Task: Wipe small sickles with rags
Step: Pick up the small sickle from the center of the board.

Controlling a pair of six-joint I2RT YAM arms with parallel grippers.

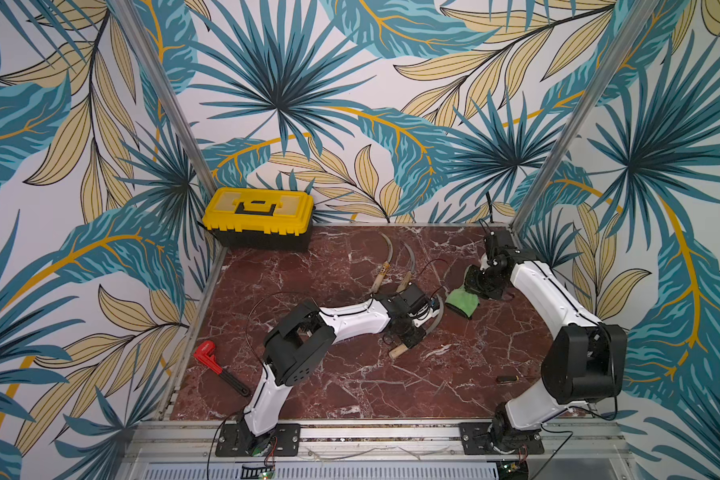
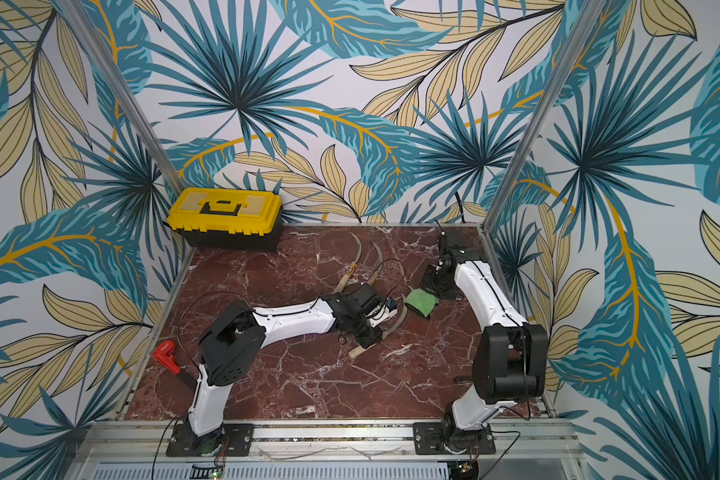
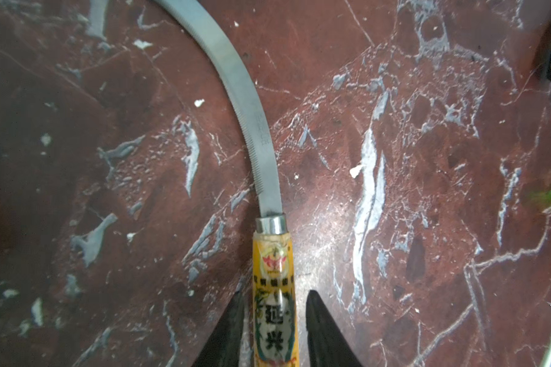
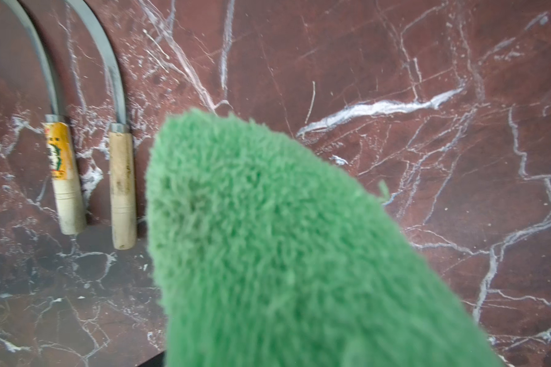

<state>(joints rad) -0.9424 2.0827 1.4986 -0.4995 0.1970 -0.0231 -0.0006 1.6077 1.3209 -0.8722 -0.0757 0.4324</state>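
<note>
On your left tool (image 3: pixel 276 292) the jaws stand apart astride the handle (image 3: pixel 273 254) of the labelled sickle (image 3: pixel 269 197) lying flat on the surface (image 3: pixel 427 197), your right tool (image 1: pixel 478 286) clamps the green microfibre rag (image 4: pixel 268 238) near its blade (image 3: pixel 236 82): pin the handle first, then wipe along the spine, off the serrated edge.

Desk (image 3: pixel 427 190): red marble look, white veins, faint sheen. Near sickle (image 3: pixel 245 105): matt grey metal blade, fine-toothed edge, shiny collar, glossy printed label over handle. Rag (image 4: pixel 268 238): green fuzzy cloth. Unlabelled sickle (image 4: pixel 121 190): bare pale wood handle, scuffed. Toolbox (image 1: pixel 258 208): smooth yellow plastic lid.
</note>
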